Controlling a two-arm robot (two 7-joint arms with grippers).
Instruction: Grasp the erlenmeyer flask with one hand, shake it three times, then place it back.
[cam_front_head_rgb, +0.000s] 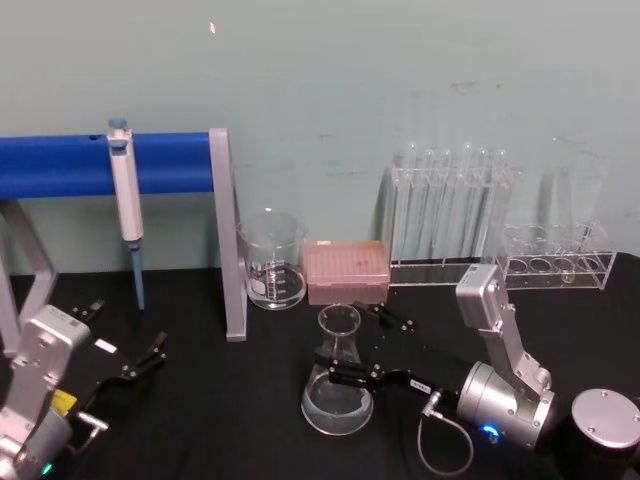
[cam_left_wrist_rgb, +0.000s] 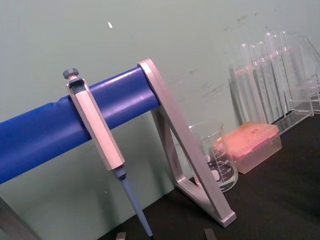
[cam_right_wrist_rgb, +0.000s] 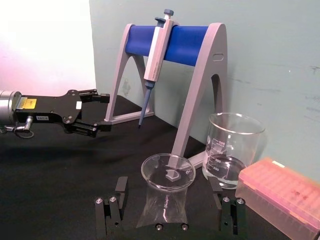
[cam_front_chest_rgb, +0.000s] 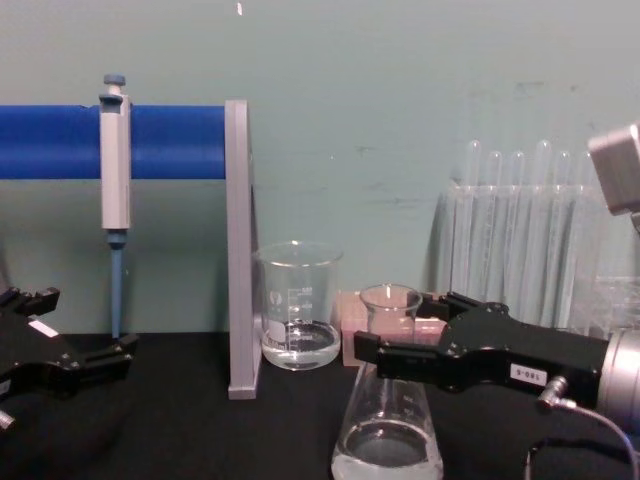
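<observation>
I find the right gripper (cam_front_head_rgb: 340, 335) spread wide, fingers straddling the erlenmeyer flask (cam_front_head_rgb: 337, 400) neck without contact. Left gripper (cam_right_wrist_rgb: 105, 111) open, holding nothing, well apart.

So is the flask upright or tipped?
Upright: the erlenmeyer flask stands on its base on the table, mouth up, liquid level; the open right gripper straddles its neck, left gripper sits apart.

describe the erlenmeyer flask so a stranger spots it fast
Find the blue-barred pipette stand; right of its leg sit a beaker and a pink tip box. In front of them, between the fingers of the right gripper, stands the erlenmeyer flask: cone-shaped, narrow-necked, unlike the straight-walled beaker.
</observation>
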